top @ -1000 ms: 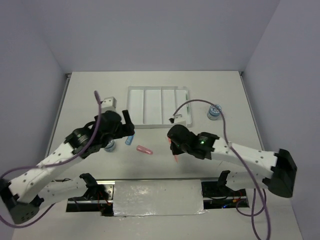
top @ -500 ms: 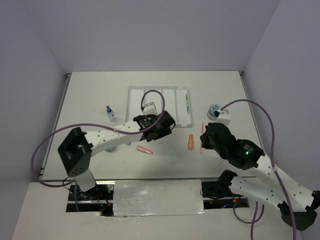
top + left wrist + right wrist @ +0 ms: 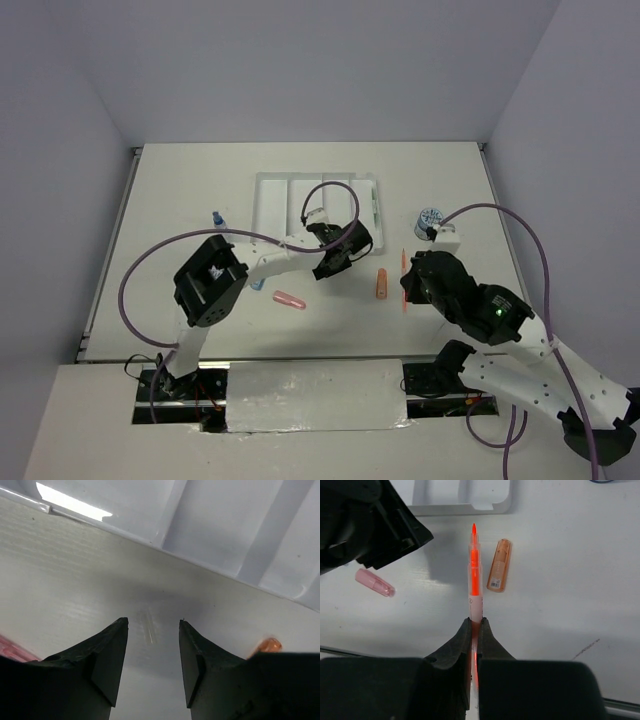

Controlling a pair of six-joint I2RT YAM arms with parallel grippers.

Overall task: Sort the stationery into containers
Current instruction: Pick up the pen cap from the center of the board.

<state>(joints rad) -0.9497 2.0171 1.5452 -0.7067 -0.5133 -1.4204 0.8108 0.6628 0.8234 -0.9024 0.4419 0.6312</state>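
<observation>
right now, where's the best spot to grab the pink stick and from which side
Take the pink stick at its middle, probably from straight above. It lies flat on the table, roughly crosswise, so close across its narrow width, on the near and far long sides. Bare table surrounds it.

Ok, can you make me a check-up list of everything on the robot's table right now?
Surface: white table, with one faint dark streak near the front in the right wrist view.
Job's things: white tray with a green pen in its rightmost compartment. The pink stick, orange stick, blue-capped bottle and patterned tub are loose on the table.
Clutter: nothing seen.
Grippers: left gripper is open over a small thin clear piece on the table beside the tray, holding nothing. Right gripper is shut on an orange pen.
Cables: purple cables loop off both arms.
Surroundings: plain pale walls on three sides.
</observation>
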